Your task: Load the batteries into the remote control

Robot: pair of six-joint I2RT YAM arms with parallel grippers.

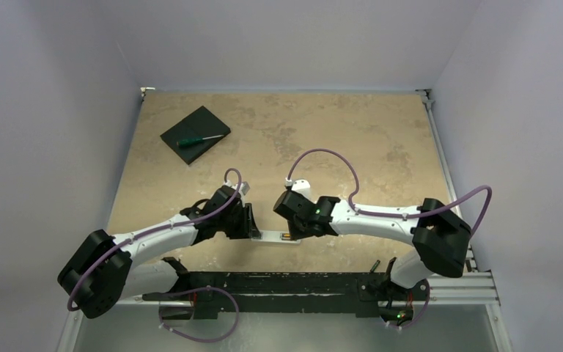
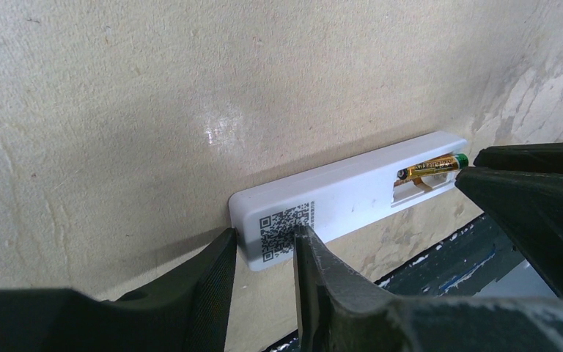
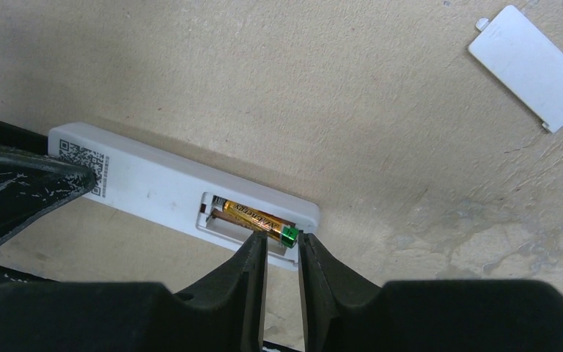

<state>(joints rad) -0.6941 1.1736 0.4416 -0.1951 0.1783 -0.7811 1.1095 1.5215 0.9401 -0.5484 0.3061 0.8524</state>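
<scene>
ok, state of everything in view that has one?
remote control: back side up, battery bay open
battery: lying in the bay, green end at the remote's end; a second one on the table near the right arm's base
battery cover: off, lying apart from the remote
left fingers: either side of the QR-code end, grip unclear
right fingers: narrow gap, tips at the battery's green end, grip unclear
screwdriver: lying on the black pad

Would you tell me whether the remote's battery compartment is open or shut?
Open: the remote control shows a battery in its bay; the cover lies apart on the table.
</scene>
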